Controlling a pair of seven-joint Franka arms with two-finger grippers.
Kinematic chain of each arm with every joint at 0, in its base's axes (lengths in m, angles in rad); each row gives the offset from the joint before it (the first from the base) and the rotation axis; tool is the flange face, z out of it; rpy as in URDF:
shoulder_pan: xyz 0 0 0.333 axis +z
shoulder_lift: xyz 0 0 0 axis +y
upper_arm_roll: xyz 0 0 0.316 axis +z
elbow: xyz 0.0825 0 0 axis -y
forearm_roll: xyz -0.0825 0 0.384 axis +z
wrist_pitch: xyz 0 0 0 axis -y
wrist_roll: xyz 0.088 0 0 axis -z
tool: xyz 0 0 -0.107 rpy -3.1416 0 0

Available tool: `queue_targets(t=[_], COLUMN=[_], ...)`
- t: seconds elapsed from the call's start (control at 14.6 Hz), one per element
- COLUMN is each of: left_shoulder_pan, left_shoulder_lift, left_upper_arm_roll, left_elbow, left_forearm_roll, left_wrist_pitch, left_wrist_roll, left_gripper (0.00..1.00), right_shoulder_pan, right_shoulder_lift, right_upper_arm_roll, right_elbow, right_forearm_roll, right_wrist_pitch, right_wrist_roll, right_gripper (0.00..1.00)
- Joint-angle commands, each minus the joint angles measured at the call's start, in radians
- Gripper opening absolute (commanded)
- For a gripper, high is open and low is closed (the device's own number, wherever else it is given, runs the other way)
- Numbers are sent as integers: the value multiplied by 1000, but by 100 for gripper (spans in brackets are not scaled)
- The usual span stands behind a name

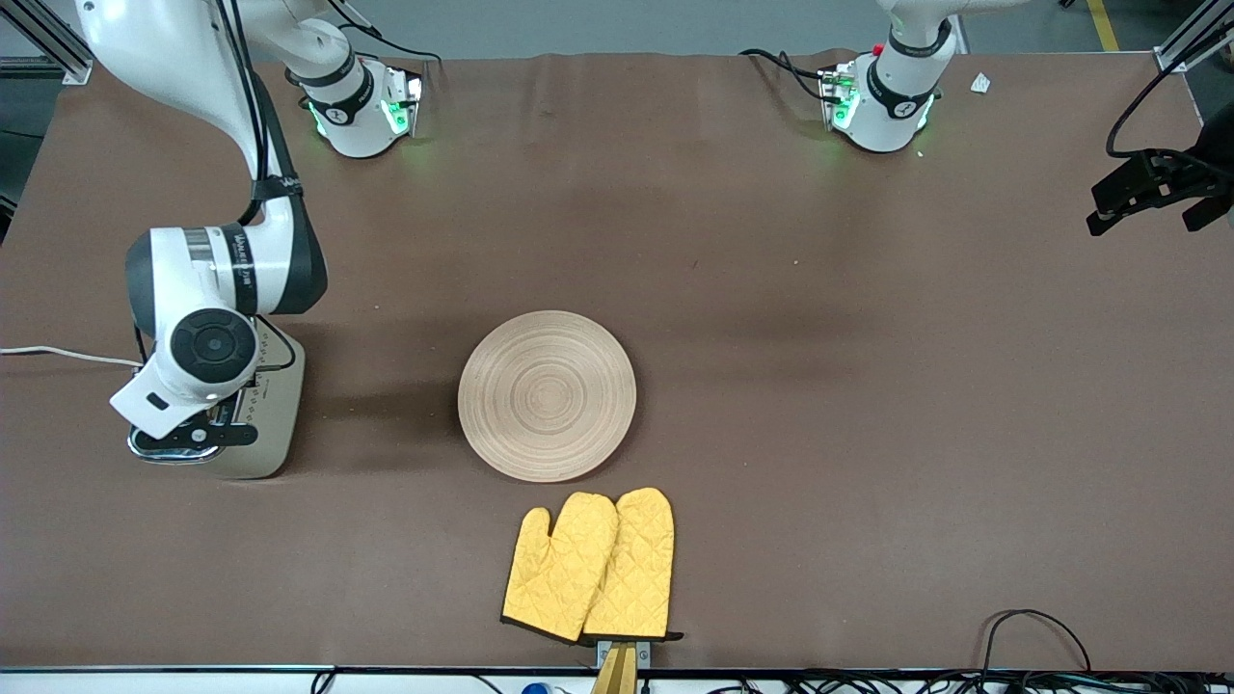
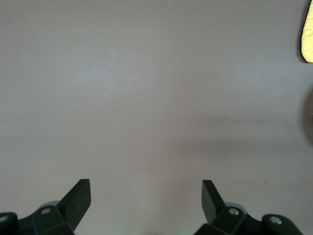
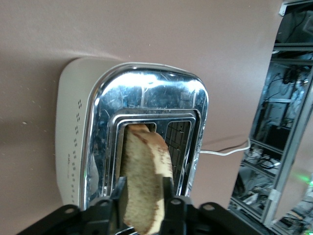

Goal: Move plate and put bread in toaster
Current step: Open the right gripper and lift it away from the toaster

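Brown tabletop (image 1: 868,386) is filling my view. Right gripper (image 3: 146,205) is hovering over the toaster (image 3: 73,147), jaws flanking the bread (image 3: 144,181) sitting partway in a slot; whether they're gripping, I cannot tell. Left gripper (image 2: 145,196) is waiting wide open. Plate (image 1: 547,395) is lying mid-table beside yellow mitts (image 1: 590,566).

The right arm's wrist covers most of the toaster (image 1: 275,424) in the front view. The bread (image 3: 145,181) sinks partly out of sight in a slot. Only an edge sliver of the yellow mitt (image 2: 308,29) shows.
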Motion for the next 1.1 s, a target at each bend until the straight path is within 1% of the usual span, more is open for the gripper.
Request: queue_targets(t=[0.0,0.07,0.21,0.27,0.48,0.62,0.69,0.89,1.03], left_shoulder_pan=[1,2,2,2,2,1,1,2,2], left_shoulder_lift=[-3,-3,-3,-2,0,0,2,2,3], left_upper_arm_roll=[-1,-1,1,1,1,-1,-1,-1,-1], left_elbow=[11,11,11,11,11,11,11,11,11], left_forearm_roll=[-14,-14,-12,-14,-14,-14,-14,-12,-9], left_wrist_pitch=[-17,-17,-17,-17,-17,-17,-17,-17,-17], left_wrist_roll=[2,2,2,2,2,2,2,14,16], left_gripper=[100,100,100,100,100,100,100,100,100], right_shoulder_pan=[-27,-27,-48,-68,-73,-104,-113,-113,-127], right_shoulder_lift=[-7,-15,-47,-72,-145,-190,-199,-201,-214], right_upper_arm_roll=[5,4,1,1,4,1,2,2,-1], right_elbow=[100,134,203,236,300,320,332,407,438], right_forearm_roll=[91,130,269,318,351,482,515,520,518], right_wrist_pitch=[-22,-33,-74,-90,-140,-169,-210,-326,-372], right_wrist_roll=[-5,-4,-10,-22,-59,-80,-95,-112,-175], right_gripper=[100,100,100,100,100,100,100,100,100])
